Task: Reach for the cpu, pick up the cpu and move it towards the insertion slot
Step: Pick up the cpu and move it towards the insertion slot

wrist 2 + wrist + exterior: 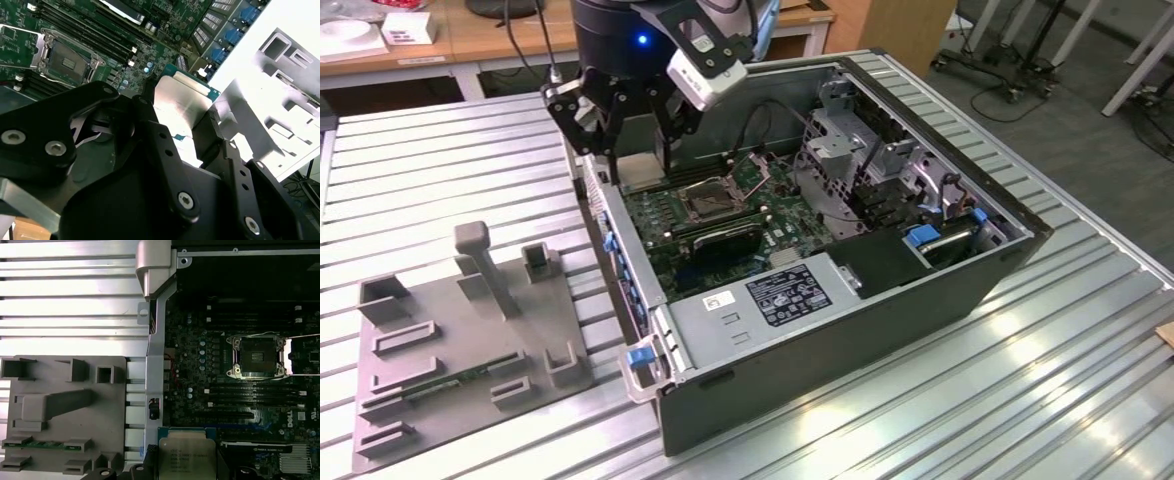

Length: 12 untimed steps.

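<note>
While my pincer [182, 122] is clamped on the cpu [181, 102], fingers closed against its two opposite edges, I see the chip hanging above the motherboard [720, 225] inside the open computer case [854, 300]. Its insertion slot [256, 356] lies uncovered nearby on that board. Beside the case, the grey fixture plate [454, 350] sits on the bench [440, 170].

A robotics lab or workshop: an open computer case [854, 250] lies on a ribbed metal workbench [440, 170], with wooden desks [467, 40] and wheeled stands [1014, 70] behind.
</note>
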Available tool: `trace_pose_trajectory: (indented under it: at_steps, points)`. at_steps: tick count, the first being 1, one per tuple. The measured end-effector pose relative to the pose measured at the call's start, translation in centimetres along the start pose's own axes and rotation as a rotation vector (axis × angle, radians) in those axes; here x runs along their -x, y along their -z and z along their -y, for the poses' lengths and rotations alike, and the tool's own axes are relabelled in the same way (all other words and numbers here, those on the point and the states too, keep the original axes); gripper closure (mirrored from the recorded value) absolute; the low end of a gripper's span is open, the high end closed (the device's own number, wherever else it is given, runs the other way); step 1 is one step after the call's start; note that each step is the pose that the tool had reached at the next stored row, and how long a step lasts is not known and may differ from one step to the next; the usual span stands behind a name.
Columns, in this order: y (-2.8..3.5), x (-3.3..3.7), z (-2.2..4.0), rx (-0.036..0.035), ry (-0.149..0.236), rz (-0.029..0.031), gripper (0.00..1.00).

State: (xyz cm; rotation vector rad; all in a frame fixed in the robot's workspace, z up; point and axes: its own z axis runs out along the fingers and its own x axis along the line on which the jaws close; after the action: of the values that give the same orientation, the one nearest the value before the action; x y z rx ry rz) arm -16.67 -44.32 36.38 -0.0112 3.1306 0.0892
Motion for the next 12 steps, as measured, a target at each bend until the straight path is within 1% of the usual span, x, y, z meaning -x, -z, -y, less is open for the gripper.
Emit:
trace_pose_trajectory:
  at_steps: [12]
  points:
    - [0.00, 0.49, 0.00, 0.0000, 0.000, 0.0000, 0.46]
